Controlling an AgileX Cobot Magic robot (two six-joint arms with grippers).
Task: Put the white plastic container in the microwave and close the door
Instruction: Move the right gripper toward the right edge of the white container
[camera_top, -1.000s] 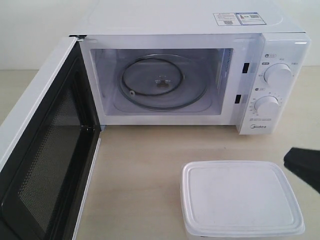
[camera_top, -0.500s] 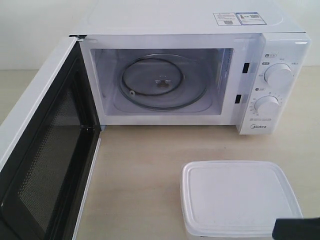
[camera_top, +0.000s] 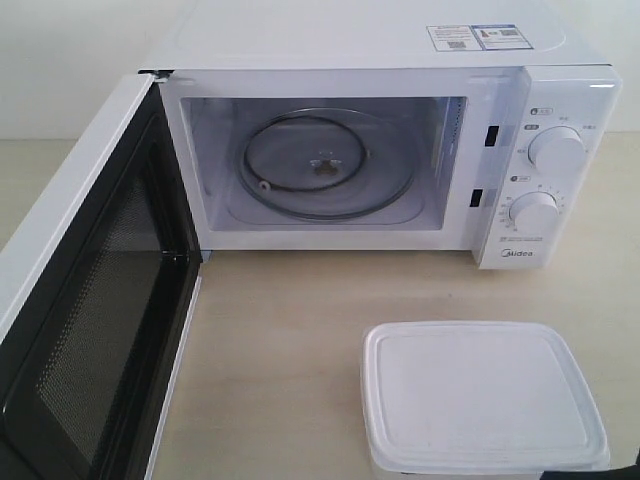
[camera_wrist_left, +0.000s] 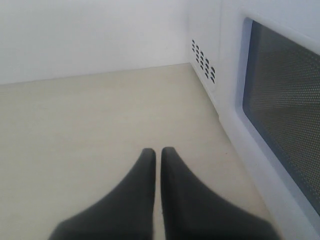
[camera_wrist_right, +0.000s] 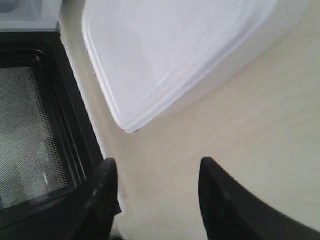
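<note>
**Right hand spread, left hand closed; container outside the oven**

Right hand: fingers wide apart, gripping nothing, low over the worktop just beside a corner of the rounded-rectangular white plastic container. Left hand: fingers pressed together with nothing between them, above bare worktop beside the outer face of the door.

The white plastic container stands upright on the worktop, flat raised-rim lid fitted, in front of the white countertop microwave and below its control panel. It touches neither the microwave nor the door.

The cavity is open to view, showing the round glass turntable. Two round white dials sit one above the other on the right panel. Small stickers are on the top panel.

The white door with its black mesh-lined inner face is swung fully open to the left.
</note>
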